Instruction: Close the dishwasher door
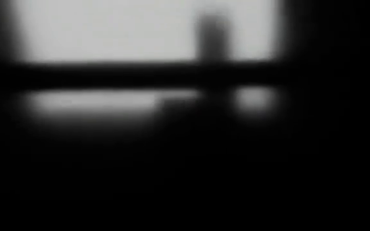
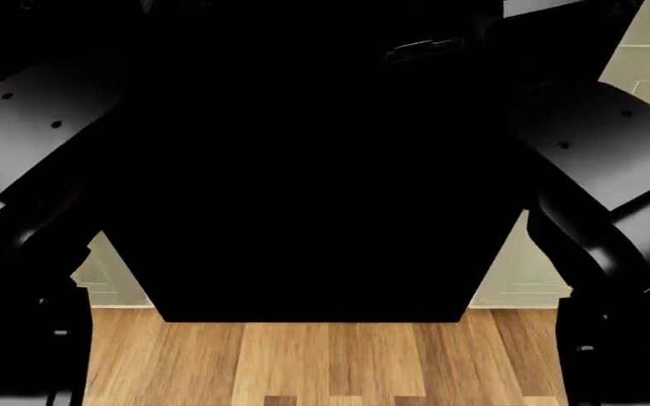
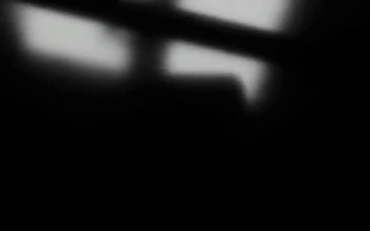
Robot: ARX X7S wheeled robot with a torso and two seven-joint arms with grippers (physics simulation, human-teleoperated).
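Head view: the dishwasher door [image 2: 314, 169] fills the frame's centre — a plain black panel above the wood floor [image 2: 325, 359]. Both wrist views are blurred dark — I cannot tell either gripper's jaws.

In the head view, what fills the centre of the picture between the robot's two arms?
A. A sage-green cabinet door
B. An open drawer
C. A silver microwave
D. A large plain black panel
D: the dishwasher door, a plain black flat panel, fills the middle, with wooden floor showing below its edge.
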